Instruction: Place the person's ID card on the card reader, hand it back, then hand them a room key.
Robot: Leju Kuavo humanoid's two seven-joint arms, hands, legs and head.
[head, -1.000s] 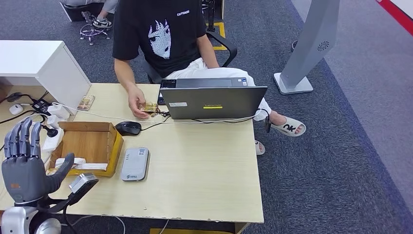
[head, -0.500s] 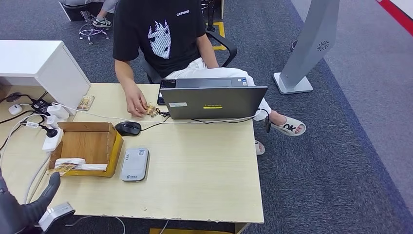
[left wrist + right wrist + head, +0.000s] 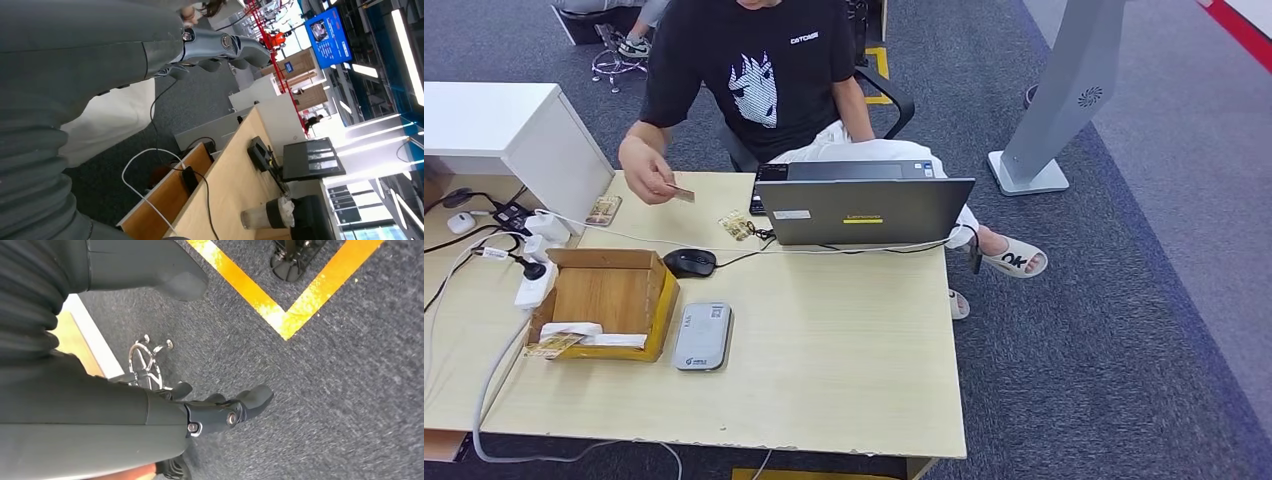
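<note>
A person sitting across the desk holds a small ID card [image 3: 682,193] in a raised hand [image 3: 646,172] above the far left part of the wooden desk [image 3: 824,340]. The grey card reader [image 3: 702,337] lies flat near the desk's front, beside an open wooden box [image 3: 609,292] with a card [image 3: 554,343] at its near edge. In the left wrist view my left hand [image 3: 215,45] has its fingers stretched out and holds nothing. In the right wrist view my right hand [image 3: 220,412] hangs over grey carpet, fingers apart and empty.
A laptop [image 3: 864,210] stands with its back to me at the desk's far side, with a black mouse [image 3: 688,263] and cables beside it. Loose cards [image 3: 736,226] lie near the laptop, another card [image 3: 602,210] further left. A power strip [image 3: 532,285] sits left of the box.
My left hand, raised at the desk's front left corner, has dropped out of the head view. The person picked a card up from the desk and lifted it to the left.
</note>
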